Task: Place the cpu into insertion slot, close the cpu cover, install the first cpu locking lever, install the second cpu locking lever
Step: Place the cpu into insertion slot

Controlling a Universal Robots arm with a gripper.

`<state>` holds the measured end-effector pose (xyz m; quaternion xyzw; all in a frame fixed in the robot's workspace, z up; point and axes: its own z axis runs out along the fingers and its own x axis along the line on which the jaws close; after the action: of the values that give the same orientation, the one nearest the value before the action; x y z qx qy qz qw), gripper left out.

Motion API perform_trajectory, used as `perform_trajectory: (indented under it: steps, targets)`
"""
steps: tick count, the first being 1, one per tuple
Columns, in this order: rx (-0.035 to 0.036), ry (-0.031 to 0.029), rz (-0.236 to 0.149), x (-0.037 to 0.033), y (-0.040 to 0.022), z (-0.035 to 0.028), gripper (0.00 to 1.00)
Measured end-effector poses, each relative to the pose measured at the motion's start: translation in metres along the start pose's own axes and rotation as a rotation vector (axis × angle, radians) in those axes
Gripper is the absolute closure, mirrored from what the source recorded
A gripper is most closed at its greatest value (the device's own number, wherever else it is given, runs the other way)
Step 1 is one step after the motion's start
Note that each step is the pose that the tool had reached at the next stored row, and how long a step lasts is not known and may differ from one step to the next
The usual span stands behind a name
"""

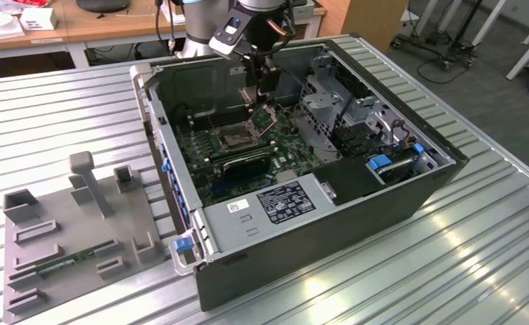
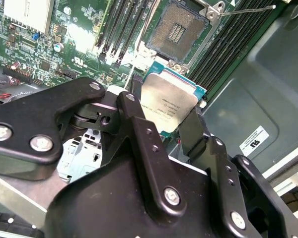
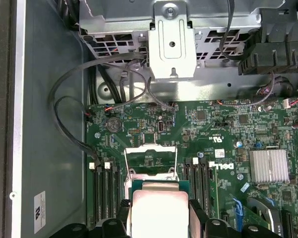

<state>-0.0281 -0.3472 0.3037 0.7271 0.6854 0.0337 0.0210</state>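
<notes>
Gripper [image 2: 165, 113] clamped on the cpu [image 2: 169, 101] by two opposite edges, silvery face showing in both wrist views. I hold it above the green motherboard [image 1: 287, 145], inside the open computer case [image 1: 337, 223]. Insertion slot [image 2: 179, 30] lies just past the chip's far edge, dark centre bare, black memory slots [image 2: 121, 25] crowding both sides. The cpu cover [image 3: 151, 148] seems to stand raised at the socket's edge, with a thin wire lever [image 2: 248, 9] angled outward.

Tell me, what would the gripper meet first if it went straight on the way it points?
The cpu in the gripper leads; likely it meets the open cpu cover or the insertion slot; depth is unclear.
</notes>
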Motion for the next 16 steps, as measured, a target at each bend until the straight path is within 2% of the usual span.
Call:
perform_trajectory:
  steps: [16]
  targets:
    - [0.0, 0.0001, 0.0, -0.0001, -0.003, -0.0001, 0.45]
